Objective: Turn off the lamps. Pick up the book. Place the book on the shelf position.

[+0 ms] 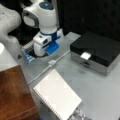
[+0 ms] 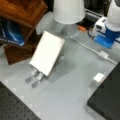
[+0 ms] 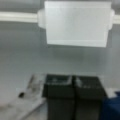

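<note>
Where propped, seemingly aslant, on the table (image 1: 100, 95) just beside the shelf position (image 1: 12, 95): book (image 1: 57, 96), likely stiff, light, smooth-faced. Best gripped across a plain edge, away from the ridged side. Hand (image 3: 73, 78) visible in all three views, fingers pressed together on nothing, facing a white switch (image 3: 76, 23).

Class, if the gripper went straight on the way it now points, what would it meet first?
Probably the grey table, just short of the white cable switch; the shut gripper points down there, though depth is unclear.
</note>
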{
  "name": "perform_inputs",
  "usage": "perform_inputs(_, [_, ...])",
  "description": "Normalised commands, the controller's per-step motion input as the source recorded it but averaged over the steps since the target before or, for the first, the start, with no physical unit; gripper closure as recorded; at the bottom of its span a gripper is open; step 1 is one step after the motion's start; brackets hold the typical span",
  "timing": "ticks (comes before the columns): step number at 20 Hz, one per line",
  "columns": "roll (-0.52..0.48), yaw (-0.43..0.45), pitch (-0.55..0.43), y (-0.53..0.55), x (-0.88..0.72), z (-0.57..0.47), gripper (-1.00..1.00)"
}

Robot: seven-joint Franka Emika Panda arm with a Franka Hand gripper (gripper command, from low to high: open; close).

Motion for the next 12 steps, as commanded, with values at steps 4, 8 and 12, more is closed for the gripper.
perform_inputs(4, [0.062, 0.044, 0.032, -0.1, 0.13, 0.39, 1.0])
perform_inputs(8, [0.037, 0.059, 0.066, -0.11, 0.14, 0.36, 1.0])
perform_inputs(12, [-0.035, 0.07, 0.115, -0.09, 0.15, 0.25, 1.0])
